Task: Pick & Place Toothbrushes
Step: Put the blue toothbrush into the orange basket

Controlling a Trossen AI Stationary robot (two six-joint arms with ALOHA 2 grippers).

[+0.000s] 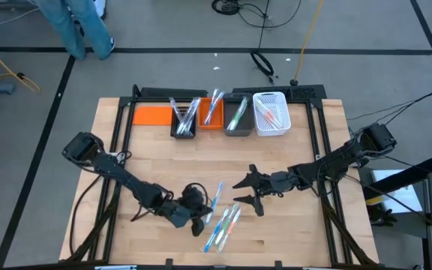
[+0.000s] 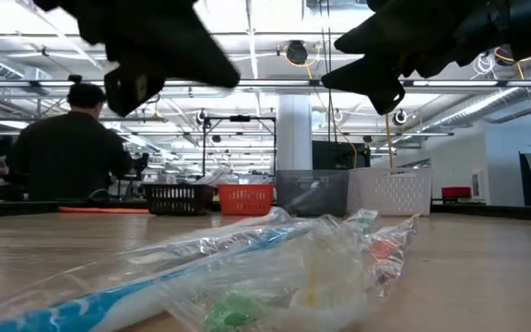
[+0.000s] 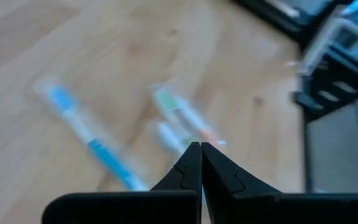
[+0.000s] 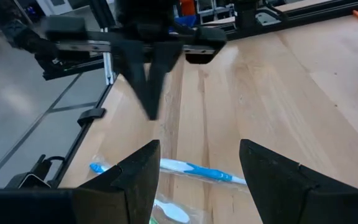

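Observation:
Several wrapped toothbrushes (image 1: pixel 222 221), blue, green and white, lie flat on the wooden table near its front edge. They also show in the low view (image 2: pixel 247 267). My left gripper (image 1: pixel 199 223) is shut and empty. It points at a slant, well above the table by the left side of this pile, with blurred brushes under its tips (image 3: pixel 201 148). My right gripper (image 1: pixel 247 193) is open and empty. It hovers a little right of the pile, and a blue brush (image 4: pixel 194 169) lies on the table beyond its two fingers. More toothbrushes stand in the bins at the far edge.
At the far edge stand a black bin (image 1: pixel 184 120), an orange bin (image 1: pixel 212 112), a grey bin (image 1: pixel 237 118) and a white basket (image 1: pixel 271 114), with a flat orange piece (image 1: pixel 152 115) to their left. A black frame borders the table. A person stands beyond the far left corner (image 1: pixel 77 26).

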